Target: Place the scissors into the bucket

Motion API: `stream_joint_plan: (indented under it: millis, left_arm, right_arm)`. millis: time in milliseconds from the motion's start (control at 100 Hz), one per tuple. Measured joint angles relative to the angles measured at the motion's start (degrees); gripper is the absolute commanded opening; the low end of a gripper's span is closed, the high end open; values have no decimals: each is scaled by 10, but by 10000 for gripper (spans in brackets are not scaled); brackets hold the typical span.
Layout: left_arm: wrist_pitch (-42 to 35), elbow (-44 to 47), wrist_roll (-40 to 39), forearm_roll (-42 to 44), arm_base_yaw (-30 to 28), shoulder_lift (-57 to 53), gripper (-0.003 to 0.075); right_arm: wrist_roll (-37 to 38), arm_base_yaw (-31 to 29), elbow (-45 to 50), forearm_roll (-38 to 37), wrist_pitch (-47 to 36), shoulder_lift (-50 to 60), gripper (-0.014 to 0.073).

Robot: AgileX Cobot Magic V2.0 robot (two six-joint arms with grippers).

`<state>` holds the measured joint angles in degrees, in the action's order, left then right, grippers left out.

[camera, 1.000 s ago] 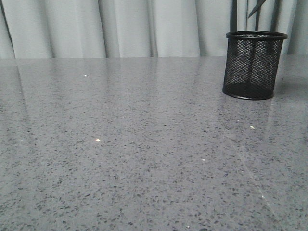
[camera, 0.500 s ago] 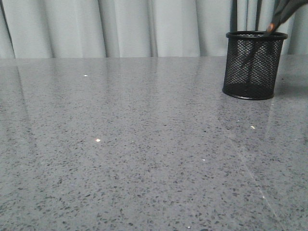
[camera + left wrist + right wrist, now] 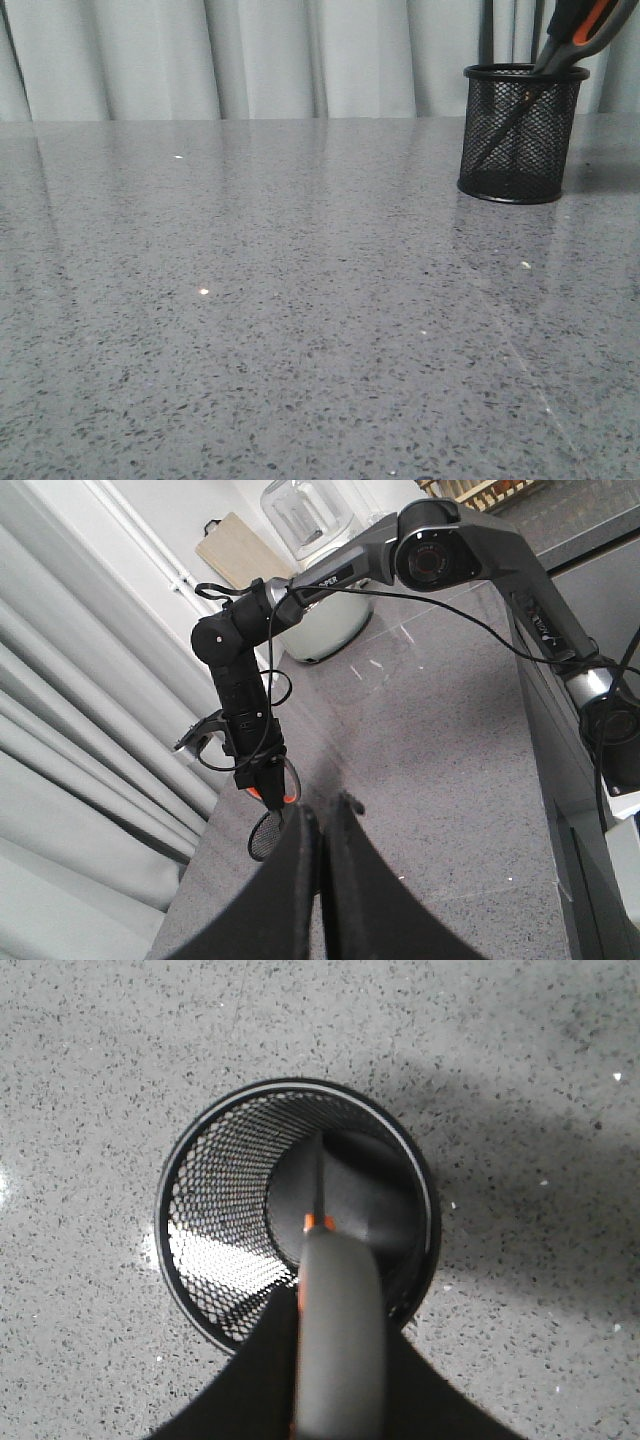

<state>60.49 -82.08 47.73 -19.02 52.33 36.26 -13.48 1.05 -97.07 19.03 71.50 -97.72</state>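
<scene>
A grey speckled stone desk [image 3: 300,300] fills most of the front view, with pale grey curtains [image 3: 250,55] hanging behind it across the top of the frame. At the upper right stands the bucket [image 3: 520,135], a small black wire-mesh cup with a solid rim and base, upright on the desk. The scissors [image 3: 575,35] are inside it, blades down and leaning: the dark blades show through the mesh running down toward the lower left of the cup, while the dark grey handles with an orange lining stick out over the rim toward the upper right corner. In the right wrist view, looking straight down into the bucket [image 3: 295,1210], the scissors [image 3: 335,1330] rise from the cup's floor toward the camera, a small orange spot marking where the blade meets the handle. The right pincer [image 3: 335,1400] shows only as dark shapes on either side of the handle at the bottom edge; it looks closed on the scissors, though the contact itself is hard to make out. In the left wrist view the left pincer [image 3: 322,825] sits at the bottom centre with its two black fingers nearly together and nothing between them. Beyond it the right arm [image 3: 240,700] reaches down over the bucket [image 3: 266,835] at the far desk edge, orange showing at its tip. A white appliance [image 3: 320,620] and a wooden board [image 3: 240,555] stand farther back. No writing or label can be read in any view, except some lettering on the right arm.
</scene>
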Motion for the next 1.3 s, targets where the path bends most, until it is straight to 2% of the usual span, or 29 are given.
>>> stream_joint_plan:
  millis: [80, 300, 420, 680, 730, 800, 840, 900, 960, 1120, 1300]
  left_arm:
    - [0, 5, 0, 0, 0, 0, -20]
    - [3, 33, 0, 0, 0, 0, -20]
    - [3, 38, 0, 0, 0, 0, -20]
    - [3, 38, 0, 0, 0, 0, -20]
    - [2, 38, -5, 1, 0, 0, -20]
    - [-11, 38, -41, 14, 0, 0, -20]
    - [-21, 39, -75, 33, 0, 0, -20]
    - [-26, 43, -124, 69, 0, -5, -20]
    - [-26, 57, -165, 116, 0, -17, -20]
    - [-11, 138, -275, 239, 0, -96, -20]
    - [-58, 270, -349, 298, 0, -243, -20]
  right_arm:
    - [0, 0, -1, 0, 0, -1, 17]
    - [0, 0, -1, 0, 0, -2, 302]
    - [0, 0, -5, 0, 0, -2, 363]
    - [0, 0, -67, 0, 0, -3, 362]
    - [0, 0, -84, 0, 0, -3, 337]
    - [0, 0, -95, 0, 0, 5, 218]
    - [0, 0, -96, 0, 0, 15, 112]
    - [0, 0, -97, -2, 1, 37, 2]
    - [0, 0, -97, -8, 2, 65, -75]
    - [-7, 4, -57, -15, 2, 191, -45]
    - [-29, 30, 119, -15, -46, 393, -45]
